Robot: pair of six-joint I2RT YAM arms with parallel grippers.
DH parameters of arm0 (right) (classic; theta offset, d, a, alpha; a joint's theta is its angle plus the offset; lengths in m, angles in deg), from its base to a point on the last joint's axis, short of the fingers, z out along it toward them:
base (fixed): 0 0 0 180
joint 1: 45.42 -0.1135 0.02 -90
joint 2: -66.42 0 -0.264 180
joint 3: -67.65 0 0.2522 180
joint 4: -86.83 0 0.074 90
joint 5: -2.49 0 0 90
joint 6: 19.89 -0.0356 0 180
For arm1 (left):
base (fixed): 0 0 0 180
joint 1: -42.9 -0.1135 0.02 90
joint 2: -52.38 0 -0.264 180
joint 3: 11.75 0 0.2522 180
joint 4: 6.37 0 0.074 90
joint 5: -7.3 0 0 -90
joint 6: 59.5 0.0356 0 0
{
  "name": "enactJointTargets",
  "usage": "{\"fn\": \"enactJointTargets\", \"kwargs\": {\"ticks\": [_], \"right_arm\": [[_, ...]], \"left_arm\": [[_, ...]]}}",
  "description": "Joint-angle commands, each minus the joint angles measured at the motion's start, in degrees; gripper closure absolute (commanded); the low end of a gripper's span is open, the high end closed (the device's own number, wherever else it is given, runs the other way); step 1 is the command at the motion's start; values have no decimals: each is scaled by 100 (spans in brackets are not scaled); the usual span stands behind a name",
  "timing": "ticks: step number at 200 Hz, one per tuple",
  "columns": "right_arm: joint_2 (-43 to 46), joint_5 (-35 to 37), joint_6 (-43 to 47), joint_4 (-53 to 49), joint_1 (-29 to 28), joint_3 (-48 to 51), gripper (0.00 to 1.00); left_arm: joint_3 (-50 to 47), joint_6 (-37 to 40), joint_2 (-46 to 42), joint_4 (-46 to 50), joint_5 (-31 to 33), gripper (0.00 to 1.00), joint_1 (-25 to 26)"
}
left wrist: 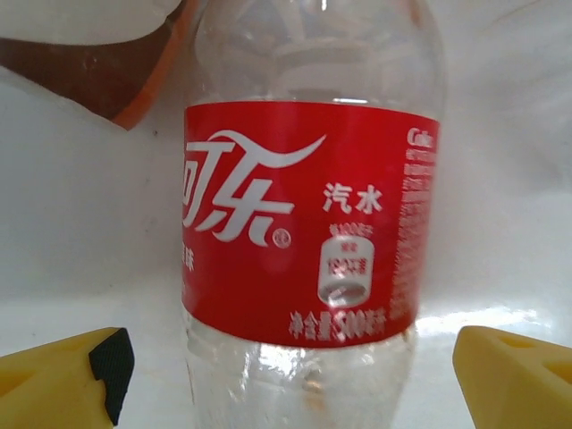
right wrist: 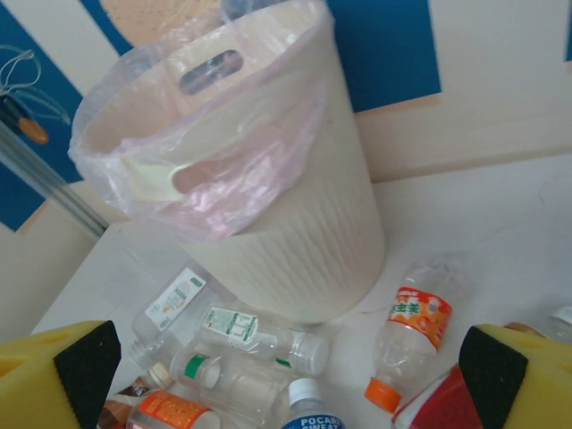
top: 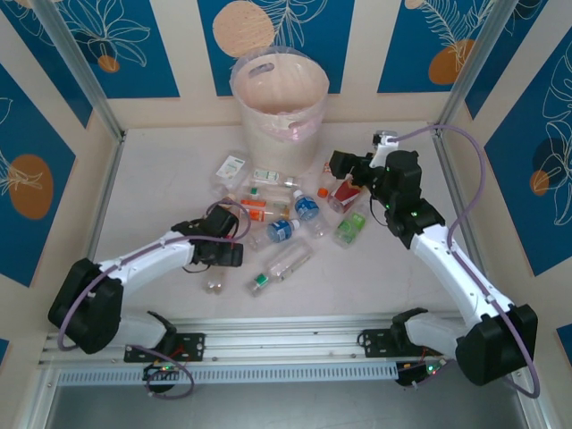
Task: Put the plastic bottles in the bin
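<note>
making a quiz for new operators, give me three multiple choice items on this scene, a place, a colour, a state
1. Where does the bin stand? A) at the table's far edge, middle B) between the arm bases C) by the left wall
2. What colour is the label on the bottle between the left gripper's fingers? A) blue B) red C) green
3. How do that gripper's jaws stand? A) shut on the bottle B) shut on nothing C) open, clear of the bottle
Answers: 1 A, the top view shows it there; 2 B, the label is red; 3 C, a gap shows on each side.
</note>
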Motion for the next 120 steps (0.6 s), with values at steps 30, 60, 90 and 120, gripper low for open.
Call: {"fn": "enactJointTargets", "kwargs": {"ticks": [30,60,90,120], "right_arm": [[380,61,-468,-8,251,63,0],[405,60,-468,-156,284,32,0],[488,130,-484,-168,307,108,1],[524,157,-500,-171,359,156,0]], "left_arm": [[545,393,588,33,621,11,88],[922,383,958,146,725,14,91],[1248,318,1325,206,981,13,86],[1435,237,1545,215,935,16,89]]}}
